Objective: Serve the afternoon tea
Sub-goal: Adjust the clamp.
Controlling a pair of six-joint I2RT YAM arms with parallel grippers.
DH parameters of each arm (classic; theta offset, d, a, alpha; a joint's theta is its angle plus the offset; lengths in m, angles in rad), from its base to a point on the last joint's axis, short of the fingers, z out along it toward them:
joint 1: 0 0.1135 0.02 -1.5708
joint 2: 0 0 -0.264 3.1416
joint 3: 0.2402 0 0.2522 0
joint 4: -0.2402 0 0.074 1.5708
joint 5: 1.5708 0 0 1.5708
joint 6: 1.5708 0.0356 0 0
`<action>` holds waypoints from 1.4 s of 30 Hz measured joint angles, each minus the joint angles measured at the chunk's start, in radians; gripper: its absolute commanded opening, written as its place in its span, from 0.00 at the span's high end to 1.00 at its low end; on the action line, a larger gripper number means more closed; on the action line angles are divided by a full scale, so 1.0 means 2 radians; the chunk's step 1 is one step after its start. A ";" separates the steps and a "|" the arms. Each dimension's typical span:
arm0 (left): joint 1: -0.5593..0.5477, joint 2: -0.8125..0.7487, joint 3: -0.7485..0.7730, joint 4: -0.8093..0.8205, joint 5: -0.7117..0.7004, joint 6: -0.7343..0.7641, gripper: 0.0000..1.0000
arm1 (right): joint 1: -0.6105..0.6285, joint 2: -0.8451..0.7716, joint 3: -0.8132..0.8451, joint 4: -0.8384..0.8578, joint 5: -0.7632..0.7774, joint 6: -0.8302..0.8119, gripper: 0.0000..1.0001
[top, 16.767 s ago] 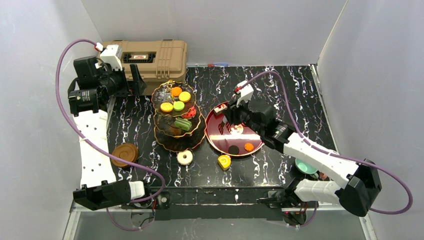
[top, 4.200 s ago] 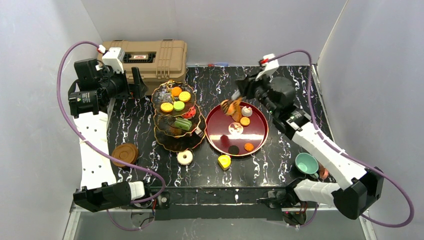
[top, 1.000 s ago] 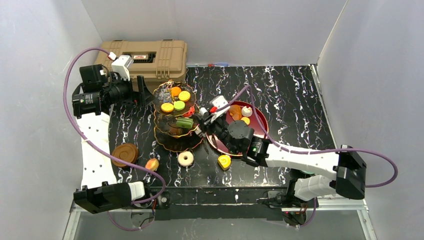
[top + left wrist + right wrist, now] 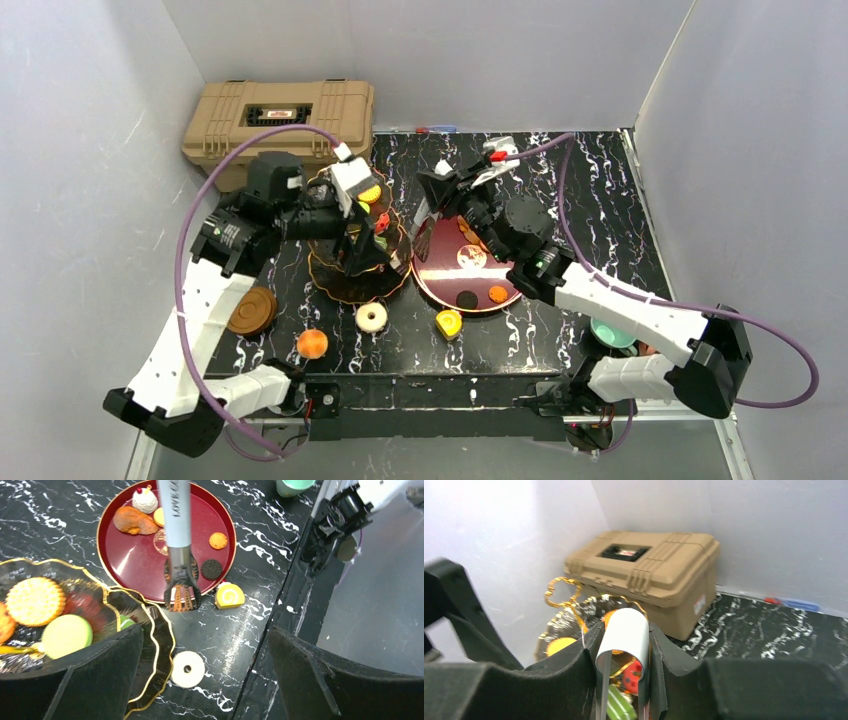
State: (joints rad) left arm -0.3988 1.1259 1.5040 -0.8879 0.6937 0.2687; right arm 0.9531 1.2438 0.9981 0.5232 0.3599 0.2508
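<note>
Top external view partly blocked by left arm, tongs clamped on the right

Left arm lies across the three-tier stand [image 4: 335, 283], so the upper tiers are mostly hidden from above; only the lower gold rim shows clearly. Teal cup [image 4: 611, 332] is partly under the right arm and cut off at the top edge of the left wrist view. Right wrist view is blurred, and its own fingers [image 4: 569, 680] block the stand's lower tiers.

Left tool [image 4: 202, 645] is wide open above the stand's edge, with nothing between the fingers and nothing touched. Right tool [image 4: 623, 652] is narrow, clamped on the bent handle end of the metal tongs [image 4: 176, 535]. Tongs reach across the red tray [image 4: 140, 565], head over its rim between the stand and the yellow roll cake [image 4: 229, 595]. Can't tell if the head touches the rim or grips anything.

Yellow macaron [image 4: 35, 600] and green macaron [image 4: 66, 636] sit on the top tier. White donut [image 4: 187, 669], orange sweet [image 4: 312, 343] and brown saucers [image 4: 251, 310] are on the bench [image 4: 600, 200]. Tan case [image 4: 270, 115] stands behind the stand
</note>
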 measured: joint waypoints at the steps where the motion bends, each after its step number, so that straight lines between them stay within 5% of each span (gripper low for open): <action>1: -0.019 -0.007 -0.010 0.012 -0.011 0.000 0.04 | 0.002 -0.003 0.003 0.003 -0.004 0.008 0.90; 7: -0.123 -0.015 -0.044 0.051 -0.086 -0.009 0.06 | 0.009 -0.018 0.014 0.006 -0.021 0.048 0.89; 10: -0.156 -0.006 -0.051 0.079 -0.133 -0.011 0.16 | 0.009 -0.021 0.020 0.005 -0.027 0.065 0.88; 17: -0.184 0.010 -0.070 0.154 -0.219 -0.004 0.61 | 0.010 -0.038 0.023 -0.007 -0.027 0.094 0.82; 23: -0.195 0.014 -0.083 0.191 -0.253 0.008 0.99 | 0.009 -0.053 0.036 -0.061 -0.020 0.109 0.43; 32: -0.205 0.014 -0.109 0.222 -0.274 0.035 1.00 | 0.010 -0.083 0.060 -0.184 -0.025 0.140 0.03; 42: -0.205 0.018 -0.109 0.238 -0.278 0.038 1.00 | 0.010 -0.084 0.076 -0.280 -0.058 0.149 0.08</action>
State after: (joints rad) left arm -0.8089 1.1618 1.2865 -0.4114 0.1379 0.3454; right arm 0.9737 1.0767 1.1503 -0.0376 0.2440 0.5484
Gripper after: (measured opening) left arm 0.242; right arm 0.980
